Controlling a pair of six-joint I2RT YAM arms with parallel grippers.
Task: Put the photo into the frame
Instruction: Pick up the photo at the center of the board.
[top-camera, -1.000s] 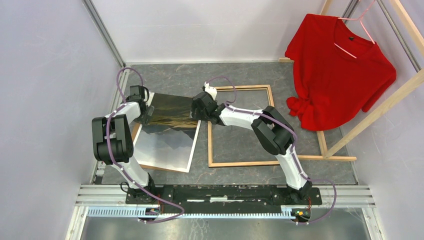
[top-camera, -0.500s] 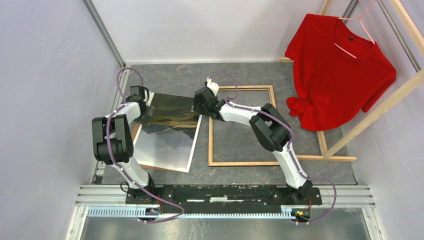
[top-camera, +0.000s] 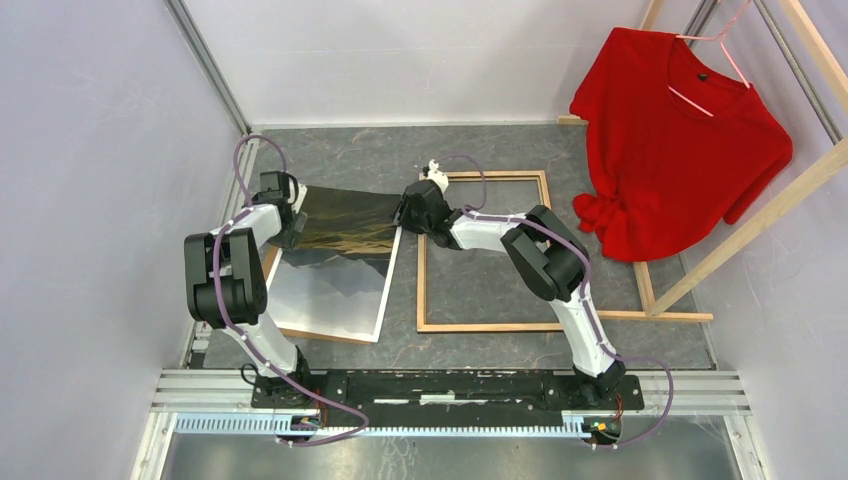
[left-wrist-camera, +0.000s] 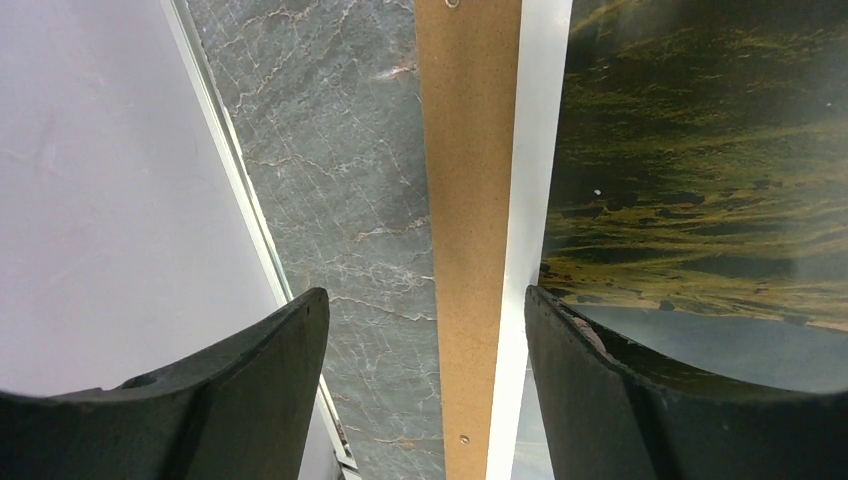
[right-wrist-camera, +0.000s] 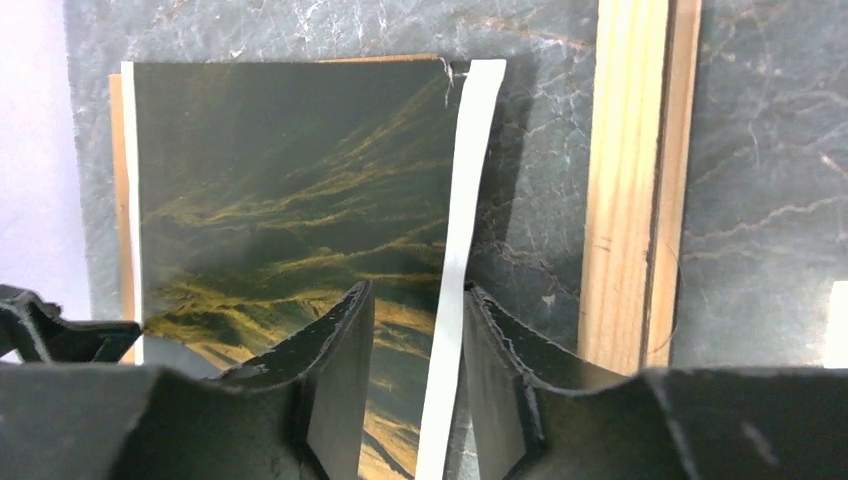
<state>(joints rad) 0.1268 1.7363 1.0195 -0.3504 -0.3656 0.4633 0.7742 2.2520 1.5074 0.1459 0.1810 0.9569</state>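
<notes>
Photo (top-camera: 335, 265) lies on a brown board (left-wrist-camera: 468, 200) at the left of the tabletop (top-camera: 350, 155), its far right corner curling upward. Right hand (right-wrist-camera: 418, 300) straddles the white right border, fingers partly apart, not pinching it. Left hand (left-wrist-camera: 427, 310) hangs spread wide over the photo's left edge. Frame (top-camera: 480, 327) lies wood side up, just right of the photo.

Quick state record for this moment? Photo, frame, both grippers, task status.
photo: on the brown backing board, left of the frame, right edge lifted
frame: flat on the table, wood side up, table showing through
left gripper: open, straddling the board's and photo's left edges
right gripper: open, jaws either side of the photo's white right border
status: photo not yet in frame
</notes>
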